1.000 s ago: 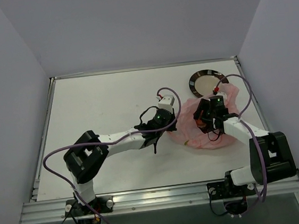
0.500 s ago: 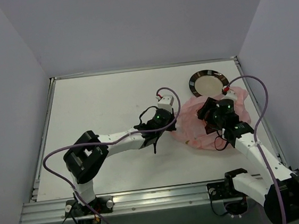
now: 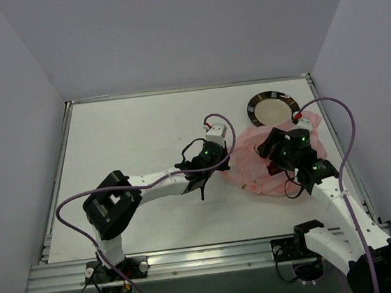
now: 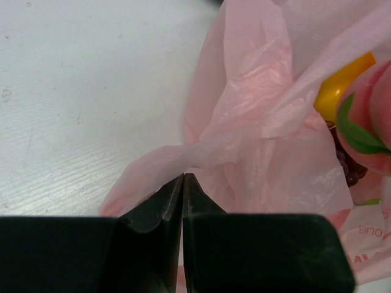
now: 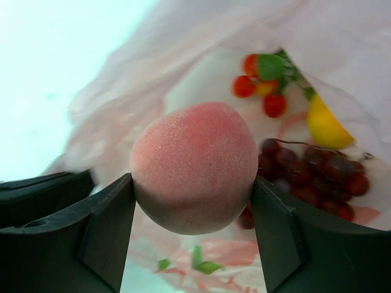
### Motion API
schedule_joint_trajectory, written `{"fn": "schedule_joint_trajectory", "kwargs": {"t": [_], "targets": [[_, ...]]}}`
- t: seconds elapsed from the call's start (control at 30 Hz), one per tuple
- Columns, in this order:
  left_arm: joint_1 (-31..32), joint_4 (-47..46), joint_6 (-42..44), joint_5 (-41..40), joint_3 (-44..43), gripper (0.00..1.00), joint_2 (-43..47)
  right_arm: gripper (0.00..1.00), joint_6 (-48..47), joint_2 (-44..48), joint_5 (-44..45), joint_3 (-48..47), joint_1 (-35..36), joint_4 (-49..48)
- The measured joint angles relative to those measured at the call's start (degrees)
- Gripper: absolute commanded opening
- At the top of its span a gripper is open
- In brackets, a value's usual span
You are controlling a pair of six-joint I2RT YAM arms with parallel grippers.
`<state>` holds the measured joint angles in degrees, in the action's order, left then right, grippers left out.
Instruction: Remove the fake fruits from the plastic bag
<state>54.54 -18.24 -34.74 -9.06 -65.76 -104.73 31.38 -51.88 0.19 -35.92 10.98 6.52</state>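
The pink plastic bag lies crumpled at the right of the table, below the plate. My left gripper is shut on a fold of the bag's left edge. My right gripper is shut on the pink-orange peach and holds it above the open bag. Inside the bag lie a dark red grape cluster, a yellow piece and small red-orange berries. The left wrist view also shows the yellow piece and a peach with a green leaf through the bag's mouth.
A round dark-rimmed plate with a pale centre stands at the back right, just beyond the bag. The table's right edge runs close to the bag. The left arm stretches across the table's middle.
My right arm has swung out to the right and its gripper has shifted slightly right over the bag. The left gripper has stayed still on the bag's edge.
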Motion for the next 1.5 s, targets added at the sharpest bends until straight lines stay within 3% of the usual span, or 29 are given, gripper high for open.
{"fn": "schedule_joint_trajectory", "kwargs": {"t": [0.23,0.43,0.67,0.9,1.23,1.5], "targets": [[-0.2,-0.1,-0.2,0.1,0.1,0.02,0.0,0.23,1.3,3.4,-14.5,-7.6,1.7,0.7],[-0.1,-0.1,-0.2,0.3,0.5,0.03,0.0,0.21,2.5,-1.7,-17.8,-17.2,1.8,-3.0],[0.6,-1.6,-0.2,1.8,0.5,0.02,-1.2,0.19,1.5,-23.7,-5.7,-28.2,1.7,-13.0],[1.2,-2.5,-0.4,3.3,0.7,0.02,-3.3,0.16,1.9,-45.2,1.1,-28.7,-4.2,-21.4],[1.3,-3.5,-0.2,3.8,0.9,0.02,-4.5,0.18,-1.0,-57.8,6.0,-36.5,-9.5,-25.2],[1.3,-4.2,0.1,4.2,0.9,0.02,-4.5,0.33,-3.6,-65.1,8.5,-42.2,-10.3,-26.3]]}}
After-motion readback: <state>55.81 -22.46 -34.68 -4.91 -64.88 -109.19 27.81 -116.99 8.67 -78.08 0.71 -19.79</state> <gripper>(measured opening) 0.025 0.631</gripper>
